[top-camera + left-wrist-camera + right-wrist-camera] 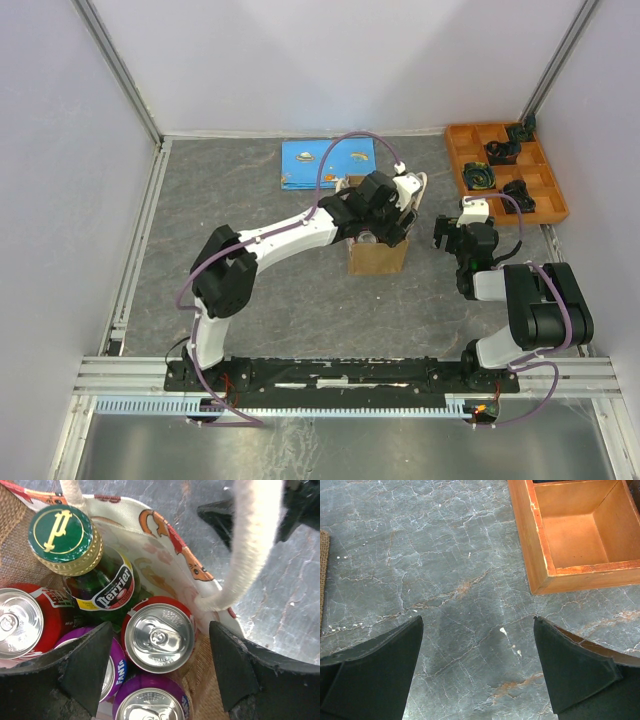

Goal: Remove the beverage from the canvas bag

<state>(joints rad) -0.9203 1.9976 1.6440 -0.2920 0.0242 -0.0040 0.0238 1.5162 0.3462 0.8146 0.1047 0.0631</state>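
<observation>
The tan canvas bag (378, 257) stands mid-table, its cream handle (250, 545) looping up on the right of the left wrist view. Inside it are a green Perrier bottle (95, 577) with a green cap, a red can (159, 636), a second red can (20, 622) and two purple Fanta cans (150, 705). My left gripper (160, 630) hangs open just above the bag's mouth, one finger on each side of the middle red can, touching nothing. My right gripper (477, 622) is open over bare tabletop to the right of the bag (322, 570).
An orange compartment tray (505, 170) holding small black items sits at the back right; its corner (540, 555) shows close ahead of the right gripper. A blue picture card (328, 163) lies flat behind the bag. Pale walls enclose the table on three sides.
</observation>
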